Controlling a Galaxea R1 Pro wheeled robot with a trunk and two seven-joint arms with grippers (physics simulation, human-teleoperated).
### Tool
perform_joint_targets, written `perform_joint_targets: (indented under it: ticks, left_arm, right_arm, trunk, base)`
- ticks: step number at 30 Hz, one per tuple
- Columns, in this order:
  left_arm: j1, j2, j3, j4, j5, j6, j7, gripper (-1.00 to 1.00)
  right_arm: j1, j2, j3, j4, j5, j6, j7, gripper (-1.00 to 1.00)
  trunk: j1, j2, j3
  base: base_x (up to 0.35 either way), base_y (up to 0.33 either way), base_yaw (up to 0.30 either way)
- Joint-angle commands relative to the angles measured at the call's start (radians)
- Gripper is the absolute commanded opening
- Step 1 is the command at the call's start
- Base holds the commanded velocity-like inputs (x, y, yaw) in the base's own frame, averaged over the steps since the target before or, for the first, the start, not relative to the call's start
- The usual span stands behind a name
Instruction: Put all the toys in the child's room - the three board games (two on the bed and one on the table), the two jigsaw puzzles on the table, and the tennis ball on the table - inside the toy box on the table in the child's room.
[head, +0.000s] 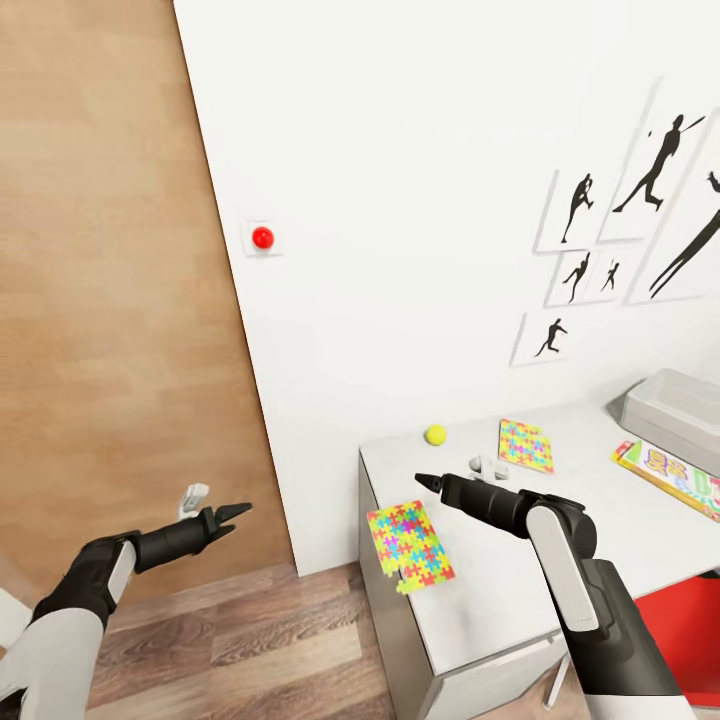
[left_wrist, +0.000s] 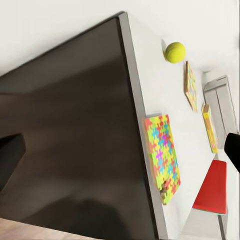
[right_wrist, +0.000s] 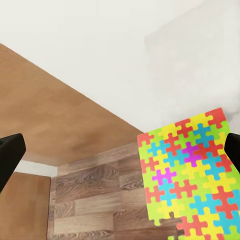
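One jigsaw puzzle (head: 410, 545) (right_wrist: 192, 175) (left_wrist: 162, 155) lies at the white table's (head: 500, 600) left edge, one corner hanging over it. A second jigsaw puzzle (head: 526, 445) (left_wrist: 190, 85) lies further back, and the tennis ball (head: 435, 434) (left_wrist: 175, 52) sits near the wall. The grey toy box (head: 680, 410) stands at the far right, with a colourful board game (head: 670, 475) in front of it. My right gripper (head: 452, 474) hovers open above the table between the two puzzles, holding nothing. My left gripper (head: 215, 503) is open and empty, left of the table over the floor.
A wooden door (head: 100, 300) fills the left side. The white wall (head: 420, 250) behind the table carries a red button (head: 262, 238) and black silhouette pictures (head: 640, 200). Something red (head: 690, 615) sits beside the table at the lower right. Wood-plank floor (head: 250, 650) lies below.
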Motion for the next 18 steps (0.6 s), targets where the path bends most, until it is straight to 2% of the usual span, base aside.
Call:
perform_joint_targets:
  ticks: [1, 2, 6, 11, 18]
  left_arm:
    - [-0.002, -0.009, 0.007, -0.001, -0.01, 0.006, -0.008, 1.0]
    - [-0.002, -0.022, 0.008, -0.001, -0.01, 0.005, -0.008, 1.0]
    - [-0.002, -0.041, 0.01, 0.001, -0.01, -0.015, -0.008, 1.0]
    - [-0.002, -0.044, 0.013, 0.008, -0.011, -0.062, -0.014, 1.0]
    - [-0.002, -0.044, 0.016, 0.011, -0.01, -0.071, -0.026, 1.0]
  right_arm:
    - [-0.001, 0.0, 0.0, -0.001, 0.001, 0.006, 0.001, 1.0]
    - [-0.001, 0.0, 0.0, -0.001, 0.001, 0.01, 0.001, 1.0]
    - [-0.001, 0.0, 0.0, -0.002, 0.001, 0.016, 0.001, 1.0]
    - [-0.001, 0.0, 0.0, -0.002, 0.001, 0.018, 0.001, 1.0]
    - [-0.001, 0.0, 0.0, -0.002, 0.001, 0.018, 0.0, 1.0]
  trunk:
    - [0.001, -0.002, -0.002]
    - [0.001, -0.002, -0.002]
    - [0.001, -0.002, -0.005]
    - [0.001, -0.002, -0.012]
    - [0.001, -0.002, -0.023]
  base:
    - [0.0, 0.0, 0.0]
    - [0.0, 0.0, 0.004]
    - [0.0, 0.0, 0.033]
    - [0.0, 0.0, 0.059]
    - [0.0, 0.0, 0.065]
